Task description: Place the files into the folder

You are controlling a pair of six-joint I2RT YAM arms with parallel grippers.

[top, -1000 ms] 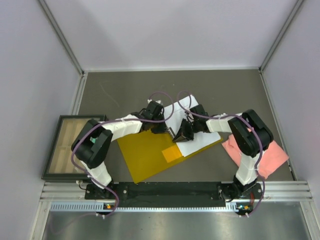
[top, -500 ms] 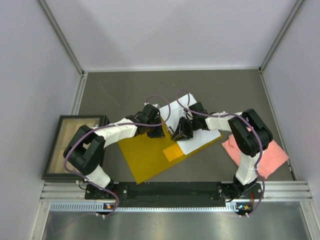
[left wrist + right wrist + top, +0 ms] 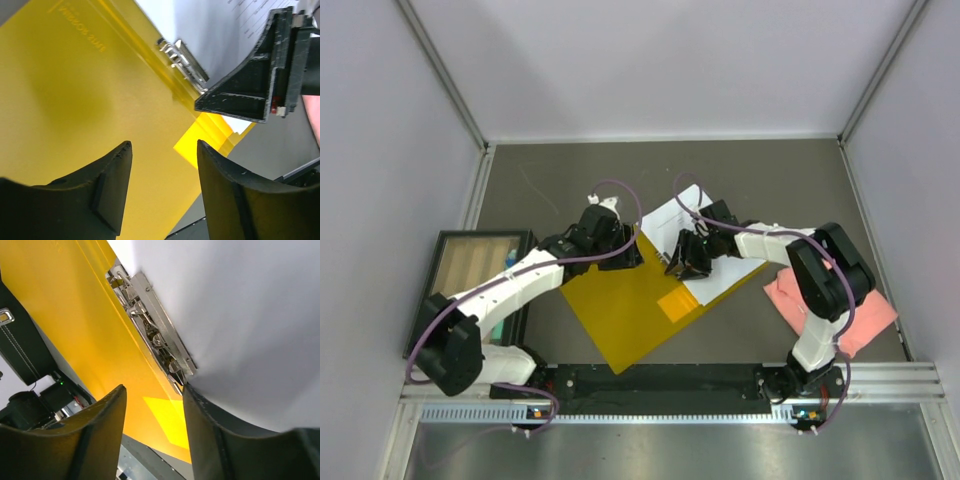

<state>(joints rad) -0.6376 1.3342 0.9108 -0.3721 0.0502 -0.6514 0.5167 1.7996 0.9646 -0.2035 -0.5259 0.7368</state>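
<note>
Folder (image 3: 620, 305) lies open and skewed mid-table (image 3: 770, 180), yellow inside up. Files (image 3: 720, 280) sit on its right half, with one edge at the metal clip (image 3: 155, 325) along the spine. Right gripper (image 3: 682, 262) is low over the clip and paper edge, fingers spread, nothing between them. Left gripper (image 3: 625, 255) is over the left flap, fingers apart, empty. Pink cloth (image 3: 845, 310) is just right of the files. Dark-framed tray (image 3: 440, 290) is at the left edge.

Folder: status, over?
Left tool open over folder. Right tool open at metal clip. Files lie inside, beside clip. Pink cloth apart, right.
</note>
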